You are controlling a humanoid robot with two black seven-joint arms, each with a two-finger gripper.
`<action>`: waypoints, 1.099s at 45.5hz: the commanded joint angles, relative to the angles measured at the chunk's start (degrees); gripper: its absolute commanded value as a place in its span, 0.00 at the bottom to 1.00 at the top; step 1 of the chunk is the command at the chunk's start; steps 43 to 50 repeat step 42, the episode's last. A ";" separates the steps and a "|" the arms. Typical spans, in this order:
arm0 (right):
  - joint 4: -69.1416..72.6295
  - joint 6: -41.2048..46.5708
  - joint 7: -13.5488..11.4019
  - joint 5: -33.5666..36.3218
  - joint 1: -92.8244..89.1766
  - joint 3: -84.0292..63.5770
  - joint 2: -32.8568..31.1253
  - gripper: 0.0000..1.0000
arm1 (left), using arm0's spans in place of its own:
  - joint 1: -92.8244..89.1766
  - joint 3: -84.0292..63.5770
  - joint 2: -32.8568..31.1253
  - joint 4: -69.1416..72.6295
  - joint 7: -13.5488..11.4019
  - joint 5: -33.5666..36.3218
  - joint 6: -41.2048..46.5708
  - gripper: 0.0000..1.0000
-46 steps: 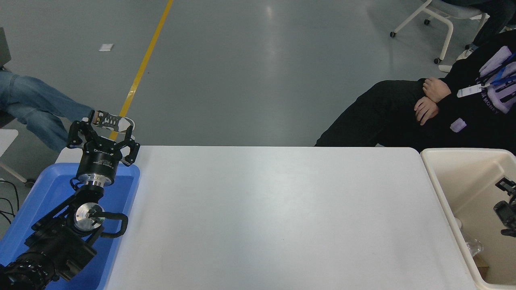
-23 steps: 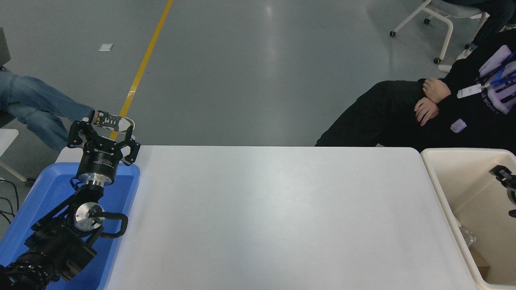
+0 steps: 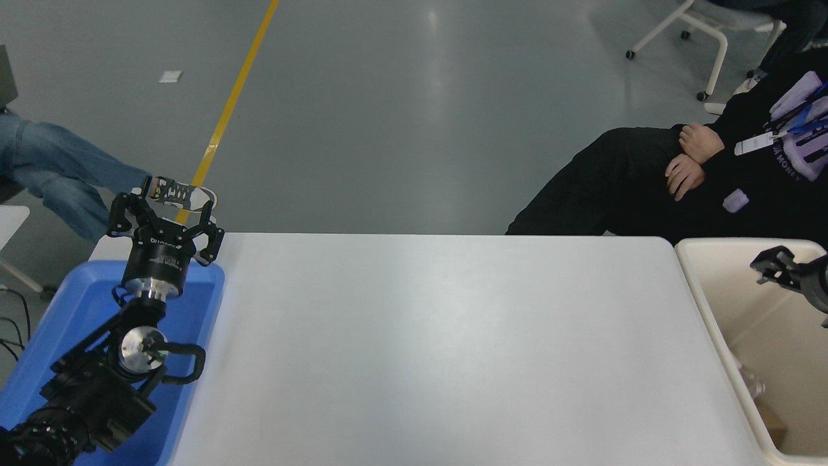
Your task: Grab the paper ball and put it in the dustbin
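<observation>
The dustbin is a cream-white tub at the table's right end, cut off by the picture's edge. My right gripper reaches in from the right edge and hangs over the bin's far part; only its tip shows. The paper ball is not in view on the table or in either gripper. A tan scrap lies low in the bin, half hidden by the rim, and I cannot tell what it is. My left gripper is parked open over the blue tray at the lower left.
A blue tray sits at the table's left end under the left arm. A clear plastic bit lies in the bin. A person in black sits at the far right, and another person's leg shows at the far left.
My right gripper has moved up the picture and slightly left, from lower inside the dustbin to over its far part. The left arm has not moved.
</observation>
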 commanded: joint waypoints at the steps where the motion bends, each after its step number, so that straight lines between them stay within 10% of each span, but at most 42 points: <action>1: 2.90 17.78 -0.23 -1.22 17.79 -3.56 6.99 1.00 | 0.00 0.03 -0.01 -0.01 0.00 -0.01 0.00 0.99; 50: 12.66 17.78 0.03 -1.32 35.74 0.48 21.77 1.00 | 0.00 0.03 -0.10 -0.01 0.00 -0.01 0.09 0.99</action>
